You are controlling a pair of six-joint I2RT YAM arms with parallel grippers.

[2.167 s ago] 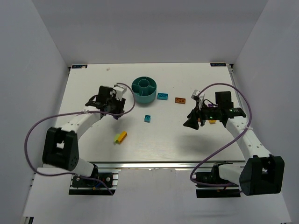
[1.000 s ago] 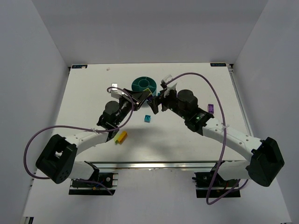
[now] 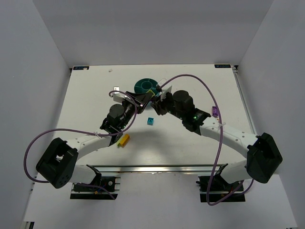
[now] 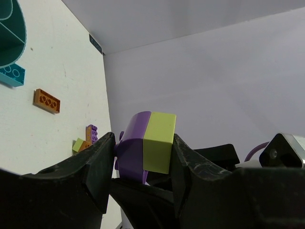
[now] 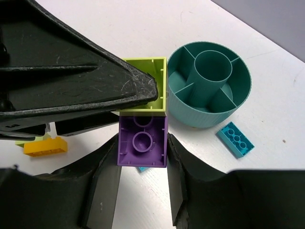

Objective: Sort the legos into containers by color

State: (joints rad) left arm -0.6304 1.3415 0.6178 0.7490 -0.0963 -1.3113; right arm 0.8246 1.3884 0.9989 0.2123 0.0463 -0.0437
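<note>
A two-colour block (image 4: 145, 148) is being held up off the worktop (image 3: 190, 148), just on the near side of the teal divided bowl (image 5: 205, 112). It is made of a purple brick (image 5: 142, 141) and a lime-green brick (image 4: 159, 143) sitting side by side and touching. The block is being pinched between the fingers of the left gripper (image 4: 142, 142), with one finger lying against the purple side and the other against the lime-green side. The purple brick alone is being gripped by the right gripper (image 5: 142, 148), which is reaching in from the opposite side. Its fingers (image 5: 102, 186) are lying flush against two opposite faces of that brick.

The bowl is standing upright toward the far edge of the worktop, about midway between the left and right edges. A long teal brick (image 5: 235, 139) is lying flat just beside it. A small teal brick (image 3: 150, 122) is lying between the two arms, nearer the near edge than the held block. A yellow brick (image 3: 124, 139) is lying closer still to the near edge, just beside the left arm. An orange brick (image 4: 46, 100) is lying flat, well apart from the bowl. Beyond it, a small cluster (image 4: 85, 140) of purple, orange and lime-green bricks is being partly hidden by a left finger. The purple piece (image 3: 214, 112) in that cluster is lying toward the right edge, just beside the right arm.
</note>
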